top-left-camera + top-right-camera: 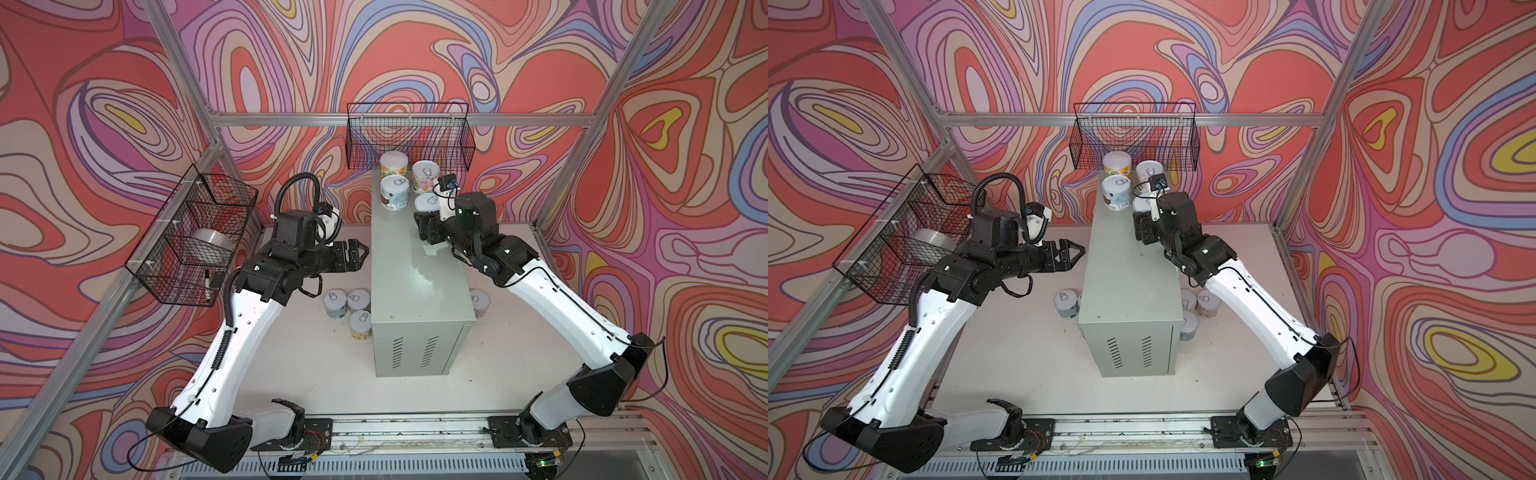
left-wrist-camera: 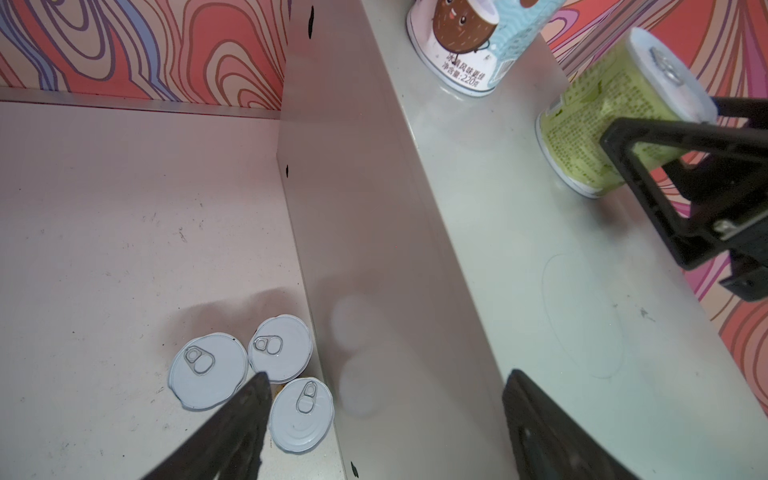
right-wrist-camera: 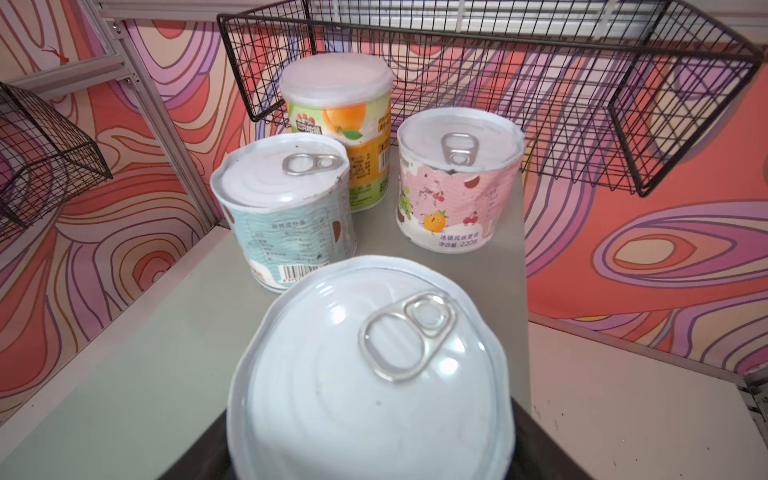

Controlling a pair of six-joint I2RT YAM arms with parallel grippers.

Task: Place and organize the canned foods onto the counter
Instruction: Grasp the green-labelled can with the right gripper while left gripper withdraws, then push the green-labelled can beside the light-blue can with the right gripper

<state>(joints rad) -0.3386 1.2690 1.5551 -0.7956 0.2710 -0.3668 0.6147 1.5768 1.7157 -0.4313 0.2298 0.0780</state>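
Note:
The counter (image 1: pixel 419 282) is a tall grey cabinet in the middle. At its far end stand an orange can (image 1: pixel 392 163), a pink can (image 1: pixel 426 174) and a pale blue can (image 1: pixel 394 193). Just in front of them my right gripper (image 1: pixel 426 214) is shut on a green can (image 2: pixel 590 120), whose base rests on or just above the top; its lid (image 3: pixel 353 374) fills the right wrist view. My left gripper (image 1: pixel 359 253) hangs open and empty beside the counter's left wall. Below it three cans (image 1: pixel 351 309) stand on the table. Three more cans (image 1: pixel 1196 307) stand right of the counter.
A black wire basket (image 1: pixel 409 137) hangs on the back wall just above the far cans. Another basket (image 1: pixel 191 237) on the left wall holds a silver roll (image 1: pixel 212 245) and a marker. The white tabletop (image 1: pixel 291 365) surrounds the counter.

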